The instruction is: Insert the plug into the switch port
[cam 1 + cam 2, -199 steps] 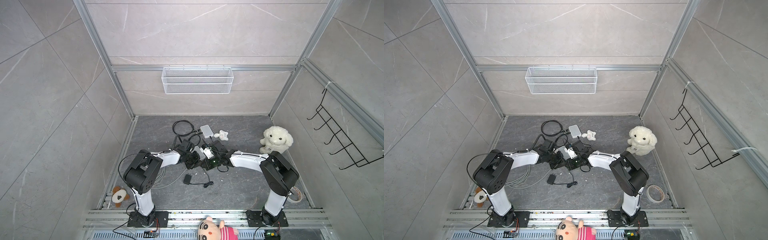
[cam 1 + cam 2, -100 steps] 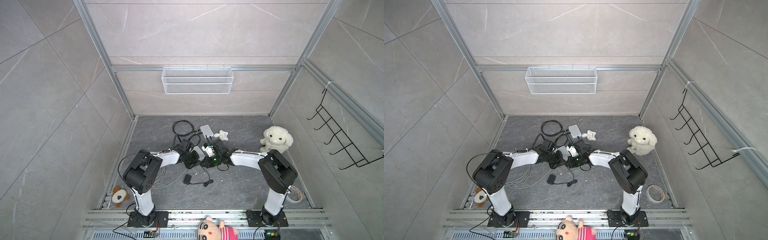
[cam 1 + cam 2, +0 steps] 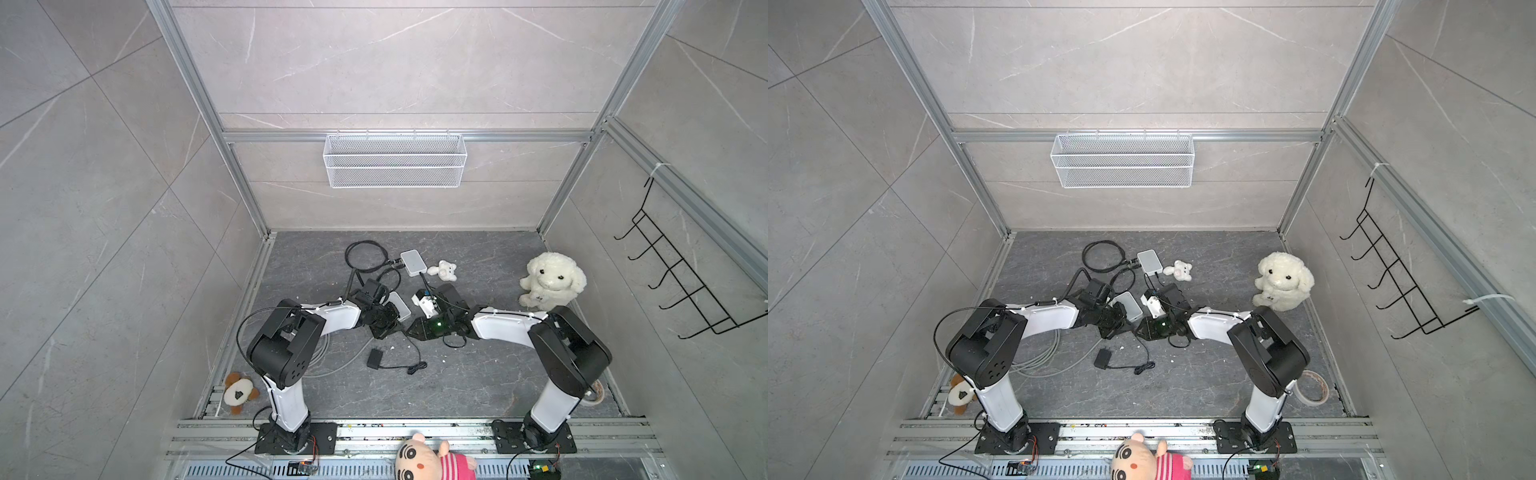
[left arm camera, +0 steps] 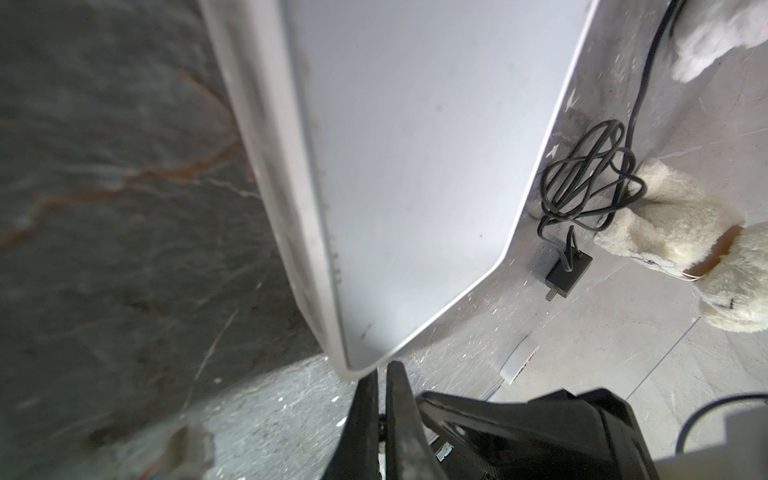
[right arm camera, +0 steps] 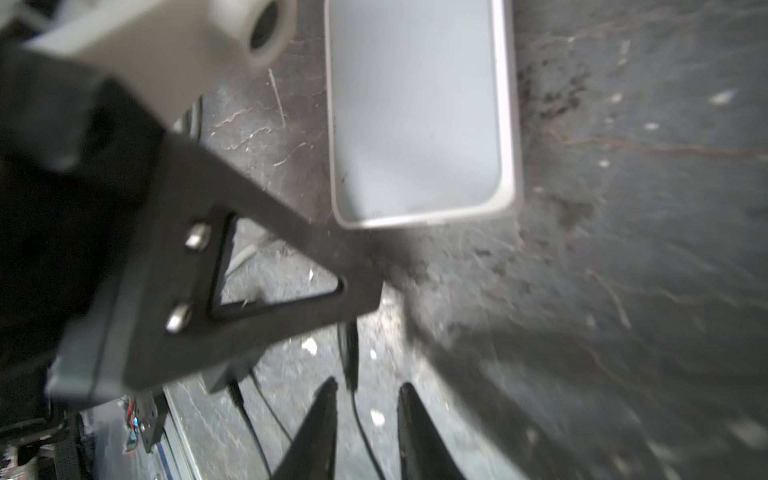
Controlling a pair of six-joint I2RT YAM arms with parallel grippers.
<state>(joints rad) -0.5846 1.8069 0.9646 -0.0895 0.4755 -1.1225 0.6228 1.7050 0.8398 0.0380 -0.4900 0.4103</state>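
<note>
black fingers (image 4: 365, 415) of the left pincer (image 4: 382, 370) are pressed together with nothing seen between them, tips at a rounded corner of the white switch (image 4: 415, 166), which lies flat on the grey stone counter (image 4: 104, 208). the right pincer (image 5: 368, 386) stands spread. a slim dark plug (image 5: 348, 357), blurred, lies just beyond its tips and apart from the switch, its thin cable (image 5: 361, 428) running back between them, not pinched. in a top view a black adapter (image 3: 376, 358) lies nearer the front, a second white box (image 3: 413, 262) farther back and a plush dog (image 3: 550, 282) to the right.
</note>
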